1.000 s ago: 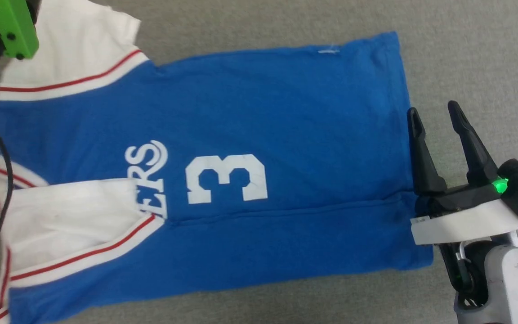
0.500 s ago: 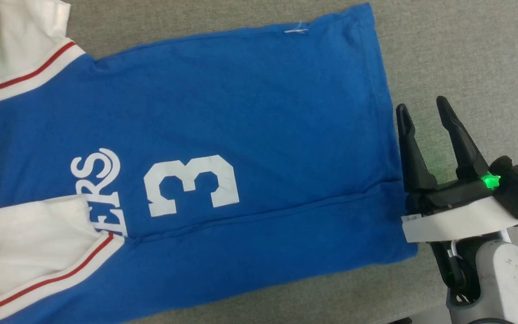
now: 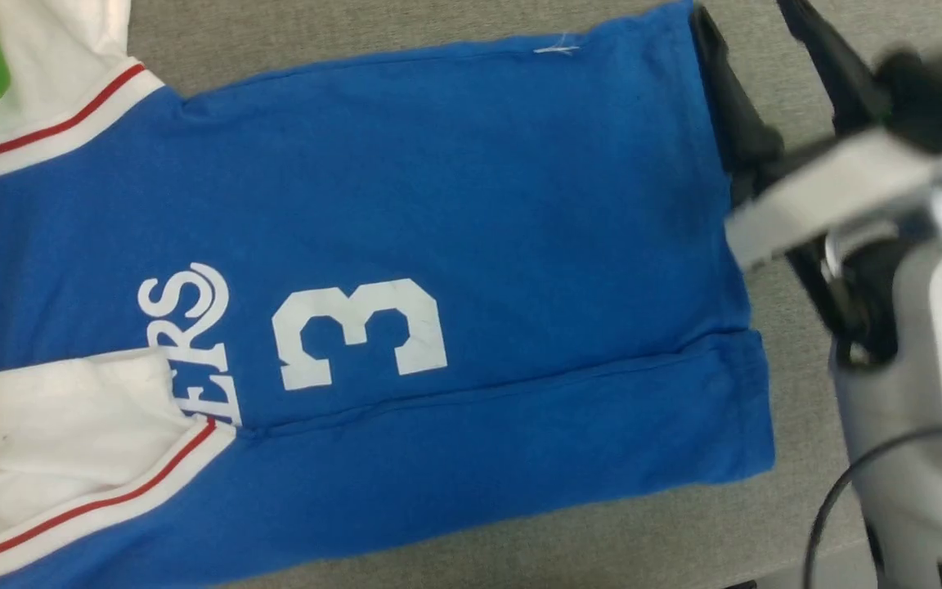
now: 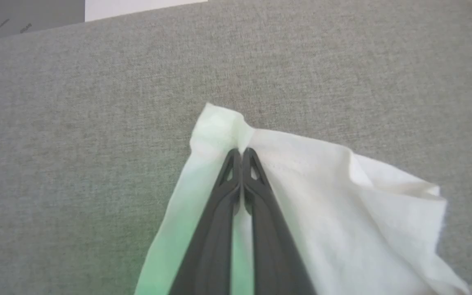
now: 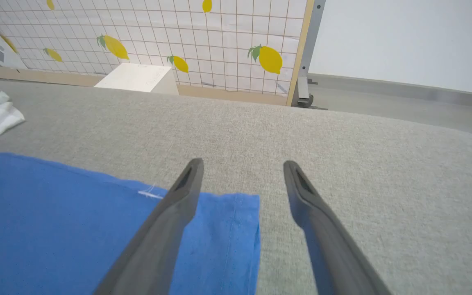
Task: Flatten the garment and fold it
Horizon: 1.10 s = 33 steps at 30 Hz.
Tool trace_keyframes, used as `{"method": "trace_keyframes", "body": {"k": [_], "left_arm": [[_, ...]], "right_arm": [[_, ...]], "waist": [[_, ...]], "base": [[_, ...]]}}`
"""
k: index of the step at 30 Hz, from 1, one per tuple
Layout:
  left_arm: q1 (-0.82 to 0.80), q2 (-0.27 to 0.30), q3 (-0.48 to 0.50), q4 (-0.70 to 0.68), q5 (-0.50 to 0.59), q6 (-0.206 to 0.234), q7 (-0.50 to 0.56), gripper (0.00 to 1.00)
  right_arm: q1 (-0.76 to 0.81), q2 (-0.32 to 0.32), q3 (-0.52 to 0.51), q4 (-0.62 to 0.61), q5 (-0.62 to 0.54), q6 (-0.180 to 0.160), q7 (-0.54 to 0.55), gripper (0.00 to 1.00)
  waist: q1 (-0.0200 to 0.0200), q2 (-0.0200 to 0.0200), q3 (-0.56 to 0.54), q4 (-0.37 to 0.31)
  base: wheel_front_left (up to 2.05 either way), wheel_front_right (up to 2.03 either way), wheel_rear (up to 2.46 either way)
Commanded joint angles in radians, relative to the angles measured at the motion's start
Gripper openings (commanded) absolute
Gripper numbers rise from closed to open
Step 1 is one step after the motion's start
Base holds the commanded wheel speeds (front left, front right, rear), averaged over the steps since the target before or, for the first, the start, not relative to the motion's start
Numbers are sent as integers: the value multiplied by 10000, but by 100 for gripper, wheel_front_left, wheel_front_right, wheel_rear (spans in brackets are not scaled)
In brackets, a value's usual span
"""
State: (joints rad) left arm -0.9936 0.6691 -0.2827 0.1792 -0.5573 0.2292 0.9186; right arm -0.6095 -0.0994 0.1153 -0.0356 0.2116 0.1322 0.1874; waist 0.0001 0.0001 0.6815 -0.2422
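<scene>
Pinching tight, the left gripper (image 4: 242,152) has both dark fingers pressed together on a bunched edge of the far white sleeve (image 4: 322,196), at the far left of the scene. The garment (image 3: 438,204) lies spread on the grey fabric surface (image 3: 814,139), hem to the right, with the white 3 and the letters "ERS" facing up. Its near edge is turned over along a long crease, and the near sleeve (image 3: 54,417) is folded in over the start of the lettering. Over on the right, the right gripper (image 5: 243,163) hangs at the far hem corner with its fingers well apart, one above blue cloth, the other above bare grey. Whether they touch down, I can't tell. Beyond stands a lemon-print wall (image 5: 228,37) with a white box (image 5: 137,78) at its foot.
</scene>
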Motion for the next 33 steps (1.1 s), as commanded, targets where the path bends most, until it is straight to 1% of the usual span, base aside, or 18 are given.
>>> {"method": "trace_keyframes", "body": {"k": [1, 4, 7, 11, 12, 13, 14, 15, 16, 19, 22, 24, 28, 31, 33], "left_arm": [[208, -73, -84, 90, -110, -38, 19, 0], [164, -121, -98, 102, -164, -97, -56, 0], [135, -216, -98, 128, -243, -148, -177, 0], [75, -314, -142, 200, -295, -233, -315, 0], [55, -340, -149, 220, -309, -253, -347, 0], [29, -372, -163, 246, -324, -280, -389, 0], [11, -396, -174, 269, -334, -303, -425, 0], [-10, -423, -188, 292, -345, -339, -481, 0], [-27, -450, -195, 310, -353, -372, -553, 0], [-43, -546, -200, 380, -362, -524, -976, 0], [42, -698, -123, 412, -417, -710, -1679, 0], [215, -781, -79, 411, -424, -900, -2327, 0], [953, -908, 67, 383, -455, -1289, -3877, 0], [1745, -1074, 336, 236, -645, -1435, -5029, 0], [2348, -1196, 463, 71, -773, -1472, -5602, 0]], "right_arm": [[-488, 6, -23, 289, 11, -15, 550, 100], [-1382, 91, -101, 1147, -52, -15, 2409, 100], [-2106, 163, -168, 1803, -322, -15, 3986, 100], [-2564, 297, -311, 2399, -397, -15, 5771, 100], [-2619, 315, -292, 2483, -454, -15, 6145, 97], [-2664, 332, -294, 2547, -546, -15, 6554, 62], [-2681, 345, -296, 2568, -610, -15, 6843, 45], [-2691, 361, -293, 2553, -676, -15, 7144, 15], [-2691, 373, -290, 2509, -725, -15, 7343, 0], [-2588, 403, -279, 2259, -824, -15, 7660, 0], [-2383, 411, -245, 1932, -793, -15, 7268, 0], [-2153, 379, -197, 1717, -678, -15, 6665, 0], [-1437, 245, -101, 1450, -274, -15, 5042, 0], [-731, -10, 46, 1397, -82, -15, 3897, 0], [-275, -164, 118, 1394, -4, -15, 3239, 0]], "waist": [[-1, -1, 29, 82], [-1, -1, 62, 162], [-1, -1, 98, 279], [-1, -1, 152, 429], [-1, -1, 162, 458], [-1, -1, 172, 495], [-1, -1, 175, 522], [-1, -1, 175, 554], [-1, -1, 168, 583], [-1, -1, 70, 685], [-1, -1, -151, 783], [-1, -1, -396, 854], [-1, -1, -1195, 998], [-1, -1, -1907, 1151], [-1, -1, -2394, 1275]], "base": [[0, 0, 0], [0, 0, 0], [0, 0, 0], [0, 0, 0], [0, 0, 0], [0, 0, 0], [0, 0, 0], [0, 0, 0], [0, 0, 0], [0, 0, 0], [0, 0, 0], [0, 0, 0], [0, 0, 0], [0, 0, 0], [0, 0, 0]]}}
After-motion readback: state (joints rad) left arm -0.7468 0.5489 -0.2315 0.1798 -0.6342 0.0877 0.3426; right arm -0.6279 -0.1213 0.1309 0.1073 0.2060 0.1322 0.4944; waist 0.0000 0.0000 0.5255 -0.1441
